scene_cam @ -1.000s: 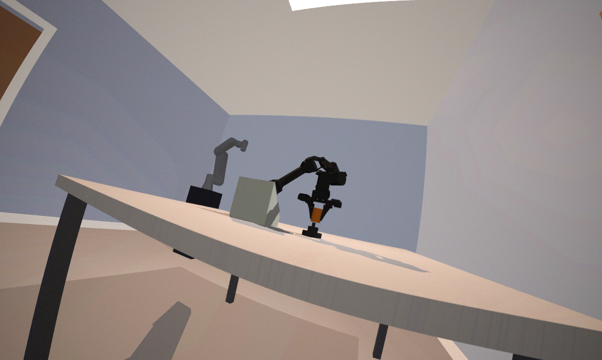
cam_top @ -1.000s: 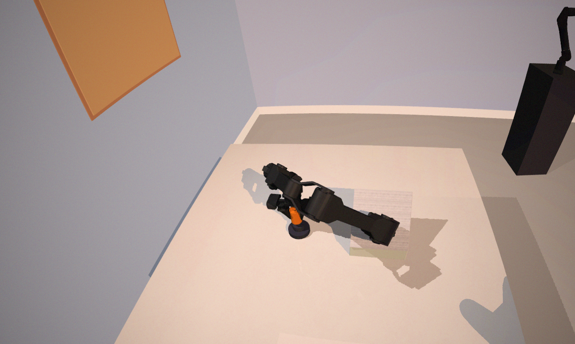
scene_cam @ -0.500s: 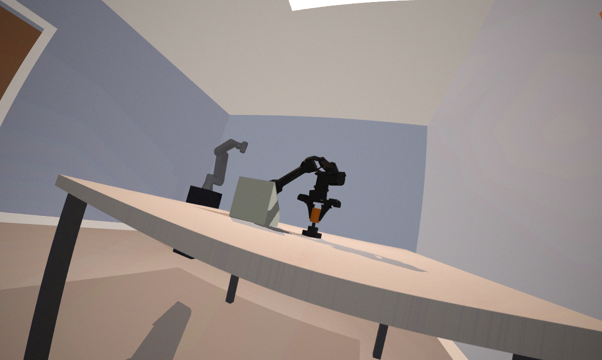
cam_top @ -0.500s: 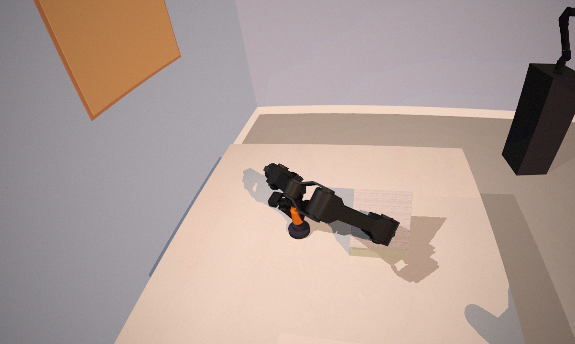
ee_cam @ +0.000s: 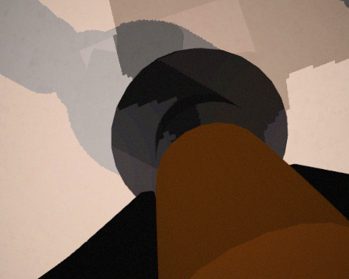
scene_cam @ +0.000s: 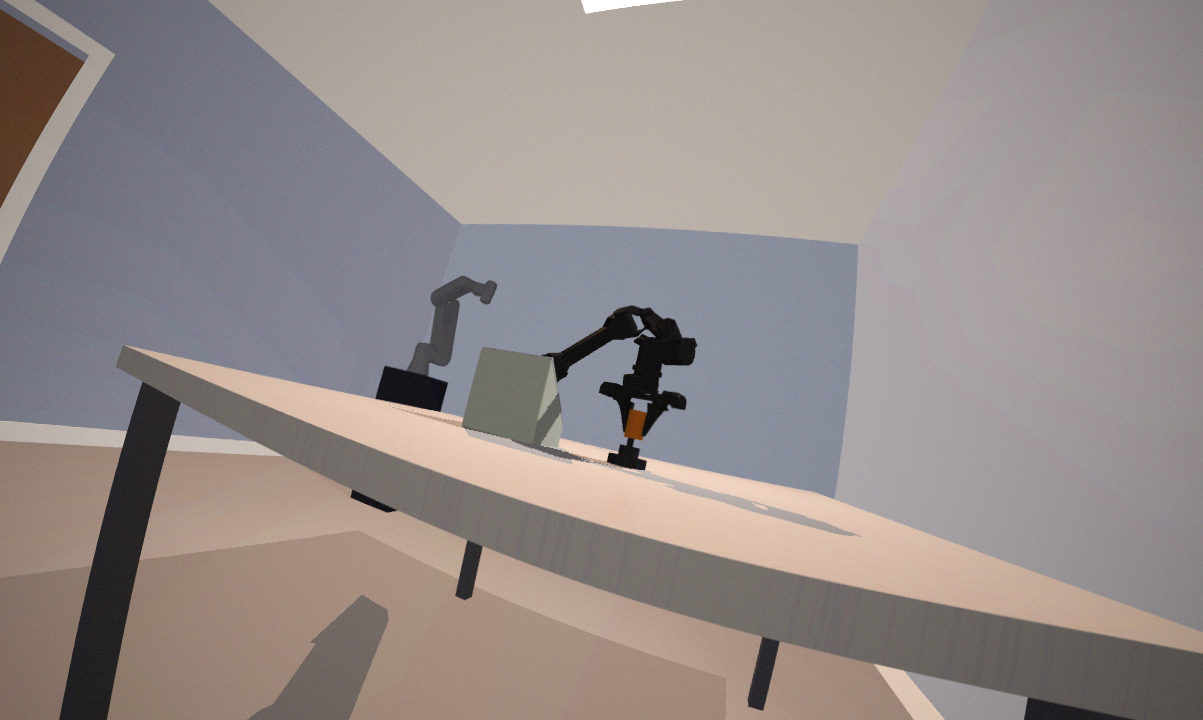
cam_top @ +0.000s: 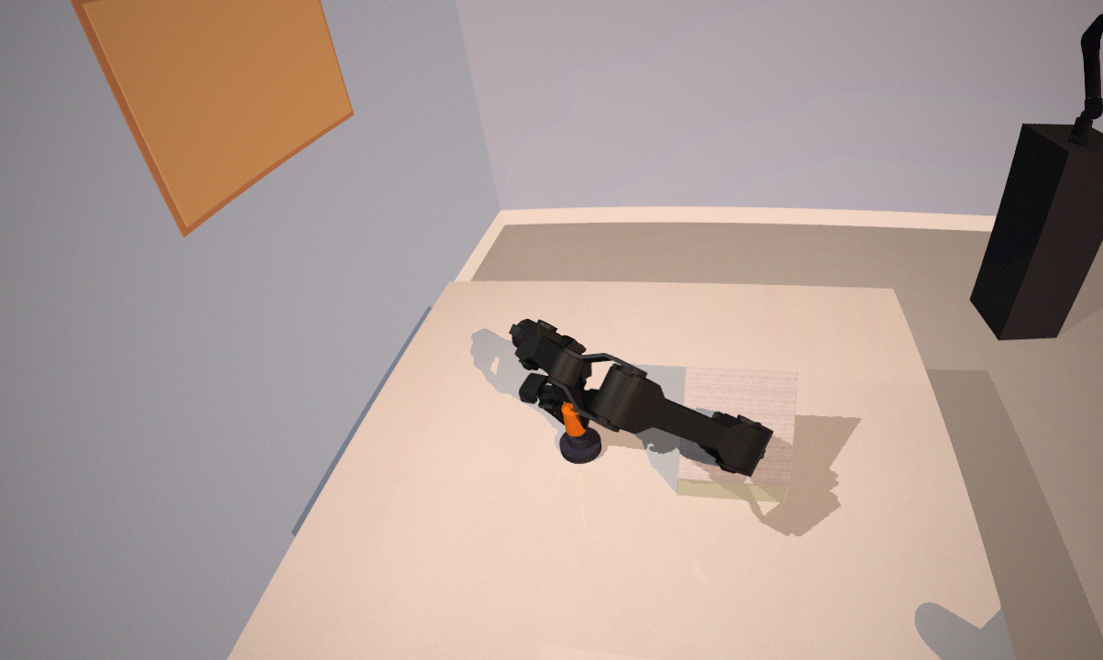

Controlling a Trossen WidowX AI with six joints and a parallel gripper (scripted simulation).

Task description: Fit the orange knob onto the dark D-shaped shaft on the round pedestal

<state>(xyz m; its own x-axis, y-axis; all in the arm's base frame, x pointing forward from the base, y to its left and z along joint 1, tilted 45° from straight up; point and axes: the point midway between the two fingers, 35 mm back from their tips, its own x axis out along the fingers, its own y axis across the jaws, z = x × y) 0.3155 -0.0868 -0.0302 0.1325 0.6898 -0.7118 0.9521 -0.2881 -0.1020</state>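
Note:
The orange knob (cam_top: 573,422) (scene_cam: 635,424) (ee_cam: 229,194) stands nearly upright between the fingers of my gripper (scene_cam: 635,429) (ee_cam: 221,192), which is shut on it. The round dark pedestal (cam_top: 581,450) (scene_cam: 626,461) (ee_cam: 252,74) stands on the table below. In the exterior view a short length of dark shaft (scene_cam: 629,443) shows between the knob's lower end and the pedestal, so the knob is above the pedestal. Whether the shaft's tip is inside the hole cannot be told. In the wrist view the knob hides the shaft, and most of the pedestal's hole too.
A pale box (cam_top: 764,393) (scene_cam: 508,395) stands on the table (cam_top: 457,557) (scene_cam: 677,528) beside the pedestal, under the rear part of my arm. A second arm on a black stand (cam_top: 1039,237) (scene_cam: 411,388) is beyond the table.

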